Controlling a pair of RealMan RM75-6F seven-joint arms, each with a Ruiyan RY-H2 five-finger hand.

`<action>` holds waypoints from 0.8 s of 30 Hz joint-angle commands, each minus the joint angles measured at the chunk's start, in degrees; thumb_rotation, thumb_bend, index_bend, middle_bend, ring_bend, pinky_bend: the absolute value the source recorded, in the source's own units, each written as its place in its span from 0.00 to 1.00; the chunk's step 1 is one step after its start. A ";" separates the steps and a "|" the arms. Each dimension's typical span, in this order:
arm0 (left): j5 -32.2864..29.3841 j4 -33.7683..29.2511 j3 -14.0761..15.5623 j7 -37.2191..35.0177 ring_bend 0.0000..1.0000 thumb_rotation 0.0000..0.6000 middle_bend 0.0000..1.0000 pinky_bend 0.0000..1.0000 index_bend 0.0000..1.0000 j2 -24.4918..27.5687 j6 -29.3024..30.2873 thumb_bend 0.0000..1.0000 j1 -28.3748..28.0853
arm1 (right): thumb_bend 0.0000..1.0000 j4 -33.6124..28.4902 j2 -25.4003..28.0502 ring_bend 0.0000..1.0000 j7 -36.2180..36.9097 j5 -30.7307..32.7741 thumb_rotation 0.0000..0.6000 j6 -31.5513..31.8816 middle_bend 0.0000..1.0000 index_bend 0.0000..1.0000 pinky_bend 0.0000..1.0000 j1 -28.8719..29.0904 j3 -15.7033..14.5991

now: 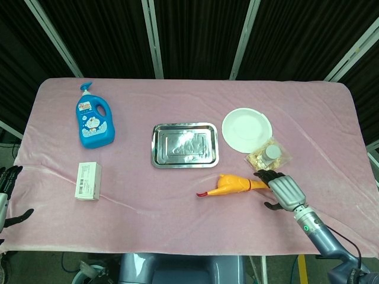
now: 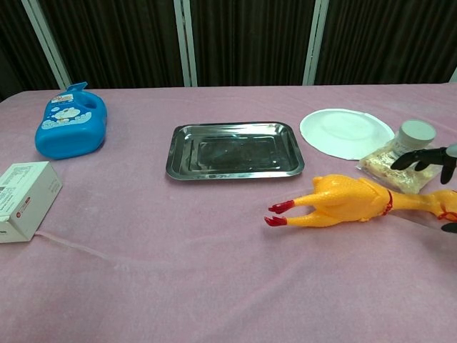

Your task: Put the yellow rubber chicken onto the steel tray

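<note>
head view: yellow rubber chicken [image 1: 240, 184] lay on pink cloth just right-front of steel tray [image 1: 184, 145] | right hand [image 1: 278, 188] over its head end, fingers apart, holding nothing | left hand [image 1: 7, 188] idle, fingers spread | chest view: right fingertips [image 2: 418, 158] above chicken's neck

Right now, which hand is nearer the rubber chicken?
Right. The right hand hovers at the head end of the rubber chicken, fingers spread; the left hand is off the table's far left edge.
</note>
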 commanded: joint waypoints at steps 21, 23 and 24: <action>-1.17 1.76 0.38 -1.60 0.04 1.00 0.08 0.02 0.06 -0.78 -1.04 0.00 0.17 | 0.30 5.42 -4.92 0.25 0.82 2.93 1.00 -4.26 0.23 0.29 0.36 4.12 0.09; -1.24 2.03 0.47 -1.78 0.04 1.00 0.08 0.02 0.06 -0.90 -1.23 0.00 0.16 | 0.30 5.46 -5.25 0.27 0.73 2.98 1.00 -4.58 0.25 0.30 0.38 4.44 -0.04; -1.24 2.07 0.49 -1.83 0.04 1.00 0.08 0.02 0.06 -0.92 -1.29 0.00 0.15 | 0.31 5.48 -5.31 0.27 0.72 3.00 1.00 -4.63 0.25 0.30 0.38 4.50 -0.05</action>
